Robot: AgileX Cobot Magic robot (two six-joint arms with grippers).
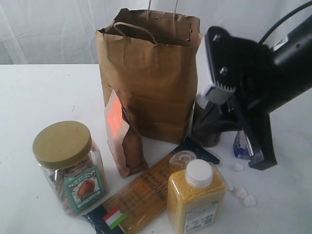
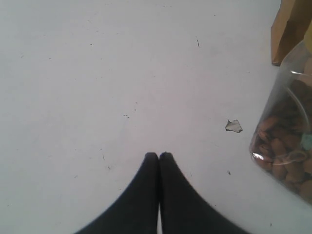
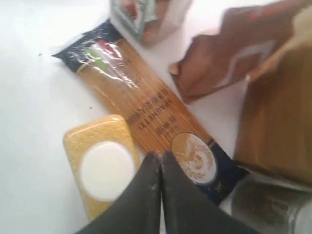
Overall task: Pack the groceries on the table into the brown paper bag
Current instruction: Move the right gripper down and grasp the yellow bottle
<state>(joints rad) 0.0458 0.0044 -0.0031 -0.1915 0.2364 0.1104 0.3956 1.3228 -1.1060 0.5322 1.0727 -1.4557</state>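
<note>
Fingers [image 2: 141, 195] of the left gripper [image 2: 159, 155] are pressing tip to tip, holding nothing, and hovering over the table [image 2: 97, 73] near the gold-lidded clear jar [image 2: 287, 146].

Fingers [image 3: 183, 200] of the right gripper [image 3: 161, 155] are likewise pressing together with nothing between them, hanging above the round-emblem end of the long spaghetti pack [image 3: 146, 109], just beside the white-capped yellow-grain bottle [image 3: 105, 163].

Items, exterior view:
- Brown paper bag [image 1: 146, 73]: standing upright at the back middle of the table, mouth gaping open.
- Small brown pouch with orange label [image 1: 124, 141]: leaning against the bag's front face.
- Jar: standing upright at front left, well apart from the bag.
- Spaghetti pack: lying flat on a diagonal, running between jar and bottle.
- Bottle: standing upright, touching the pack's right edge.
- Small white lumps [image 1: 242, 192]: lying scattered to the right of the bottle.
- Dark tin [image 1: 207, 139]: sitting just beside the bag's lower right corner (the right arm is partly hiding it).
- White-blue carton [image 1: 240, 145]: peeking out behind the same arm, right of the tin.
</note>
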